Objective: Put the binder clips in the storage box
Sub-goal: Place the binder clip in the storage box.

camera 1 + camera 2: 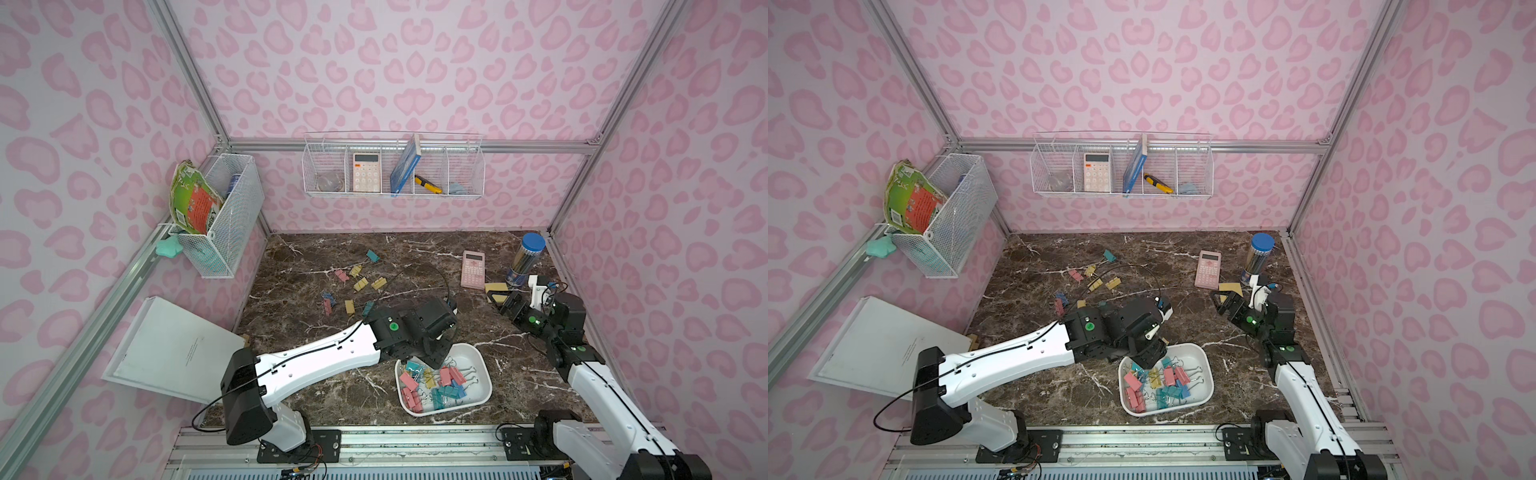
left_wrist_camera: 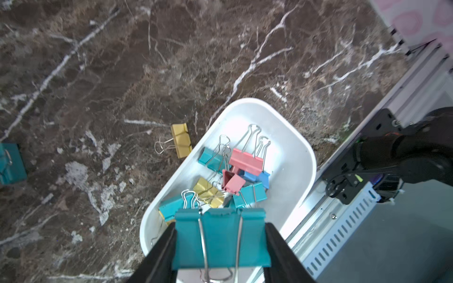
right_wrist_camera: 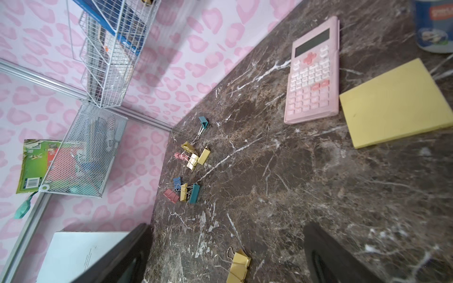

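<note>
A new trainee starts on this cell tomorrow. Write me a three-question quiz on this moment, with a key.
1. Short answer: what does the left gripper hold above the storage box?
2. True or false: the storage box is empty.
3. Pick one. The jaws of the right gripper are: A open, nothing between them; B shut tight on nothing; C shut on a pen.
Key: 1 a teal binder clip; 2 false, binder clips lie in it; 3 A.
</note>
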Tool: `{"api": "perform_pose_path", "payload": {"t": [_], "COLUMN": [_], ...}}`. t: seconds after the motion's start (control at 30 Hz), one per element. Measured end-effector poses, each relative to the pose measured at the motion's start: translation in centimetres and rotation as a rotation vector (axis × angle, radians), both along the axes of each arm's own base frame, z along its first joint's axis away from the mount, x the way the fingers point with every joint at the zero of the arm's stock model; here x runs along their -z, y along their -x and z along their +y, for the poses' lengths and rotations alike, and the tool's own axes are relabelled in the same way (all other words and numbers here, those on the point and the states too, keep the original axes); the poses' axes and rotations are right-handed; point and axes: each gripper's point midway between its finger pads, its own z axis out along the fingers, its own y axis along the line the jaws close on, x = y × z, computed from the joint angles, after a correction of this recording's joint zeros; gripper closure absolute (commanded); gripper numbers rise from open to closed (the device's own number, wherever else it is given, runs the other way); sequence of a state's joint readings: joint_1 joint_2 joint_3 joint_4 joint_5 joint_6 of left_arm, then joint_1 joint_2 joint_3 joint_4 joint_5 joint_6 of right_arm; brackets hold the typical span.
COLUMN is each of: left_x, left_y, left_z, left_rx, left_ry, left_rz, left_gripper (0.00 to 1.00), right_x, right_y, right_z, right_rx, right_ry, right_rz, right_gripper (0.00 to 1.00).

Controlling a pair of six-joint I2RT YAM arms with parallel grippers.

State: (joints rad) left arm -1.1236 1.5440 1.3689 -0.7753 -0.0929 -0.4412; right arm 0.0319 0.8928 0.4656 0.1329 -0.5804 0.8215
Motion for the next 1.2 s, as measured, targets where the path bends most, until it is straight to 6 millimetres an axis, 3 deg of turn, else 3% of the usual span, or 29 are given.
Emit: {"api": "perform_pose_path", "payload": {"t": [0.1,0.27,0.47,0.7,0.8,0.87,1.0,1.13,1.2], "left_x": [1.1,1.2,1.5,5.8,8.5,9.3,7.7,3.7,1.3], "left_y": [0.8,1.8,0.7,-0.5,-0.9,-1.1,-1.6,-2.2,-2.7], "left_z": [-0.9,-3.5,-7.2,-9.8,-9.5,-9.0,-9.1,-10.5,-10.0], "left_rx": [-0.002,0.030,0.058,0.105,0.108,0.103,0.098,0.116,0.122], "left_ry": [-0.029,-0.021,-0.007,-0.133,-0.215,-0.243,-0.191,-0.053,0.013], "left_rz": [0.002,-0.005,-0.020,-0.012,-0.013,-0.018,-0.046,-0.076,-0.082], "left_gripper": [0.52,0.52,0.52,0.49,0.41,0.29,0.07,0.07,0.07], "right_x": [-0.7,-2.7,-4.7,-5.9,-6.1,-6.4,-6.6,-7.3,-7.5], "right_y": [0.9,2.1,3.6,4.7,4.9,5.0,4.1,2.8,2.1], "right_z": [0.0,-0.2,-0.6,-0.8,-1.0,-1.0,-1.0,-0.1,1.2], "right_rx": [0.005,0.011,0.038,0.048,0.061,0.063,0.060,0.018,-0.020], "right_ry": [-0.011,-0.014,-0.008,-0.009,-0.009,-0.009,0.005,0.051,0.080], "right_rz": [-0.033,-0.106,-0.165,-0.207,-0.212,-0.223,-0.207,-0.201,-0.197], "right_gripper": [0.02,0.02,0.02,0.02,0.02,0.03,0.03,0.03,0.04]}}
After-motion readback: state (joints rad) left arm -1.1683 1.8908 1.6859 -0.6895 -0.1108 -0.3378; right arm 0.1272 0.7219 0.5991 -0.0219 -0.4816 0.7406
